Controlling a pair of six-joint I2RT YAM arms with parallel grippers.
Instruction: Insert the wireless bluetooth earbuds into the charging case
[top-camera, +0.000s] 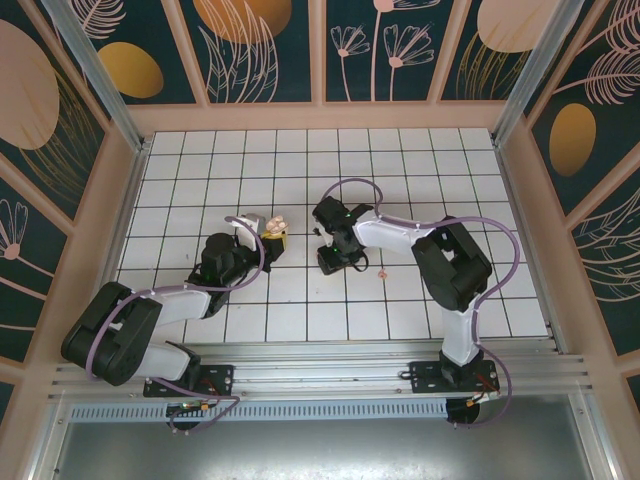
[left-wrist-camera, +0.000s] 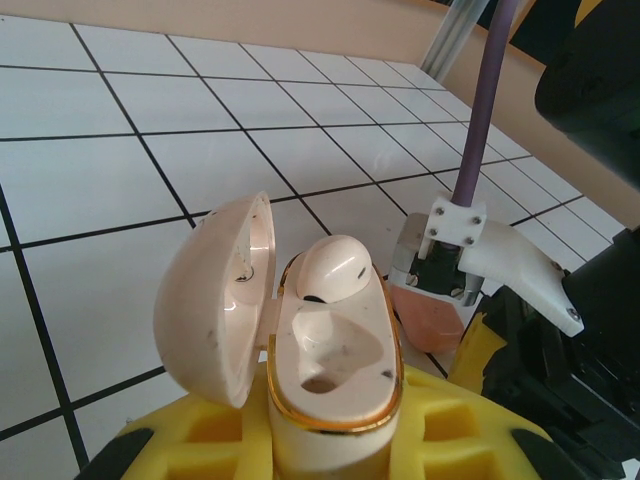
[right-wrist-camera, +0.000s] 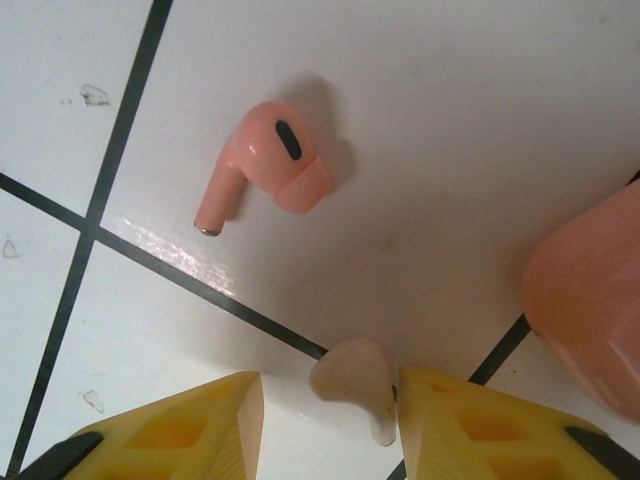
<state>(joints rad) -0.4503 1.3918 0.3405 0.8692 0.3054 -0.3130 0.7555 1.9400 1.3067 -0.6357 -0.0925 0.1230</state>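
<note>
Closest in, the yellow fingers (left-wrist-camera: 200, 440) of my left gripper (left-wrist-camera: 335, 440) are clamped tight on the lower half of the charging case (left-wrist-camera: 335, 350), holding it upright above the white tiled table (left-wrist-camera: 120, 180). Its lid (left-wrist-camera: 215, 300) is swung open to one side. A seated earbud (left-wrist-camera: 335, 265) fills the far socket, and the near socket gapes open inside the gold rim. In the top view this case is left of the table's middle, with my right wrist just beside it.

My right gripper (right-wrist-camera: 330, 400) points down at the table with its jaws partly apart. A cream earbud (right-wrist-camera: 352, 385) lies between the yellow fingertips. It touches one of them and there is a clear gap to the other, so I have no squeeze on it. I cannot tell whether it rests on the tile or hangs against that finger. Beyond it a salmon-pink earbud (right-wrist-camera: 265, 165) lies on its side on a white tile, its stem pointing toward a black grout line, apart from my fingers. At the edge of that view a rounded salmon-pink object (right-wrist-camera: 590, 300) sits near one finger. I cannot tell what it is.
</note>
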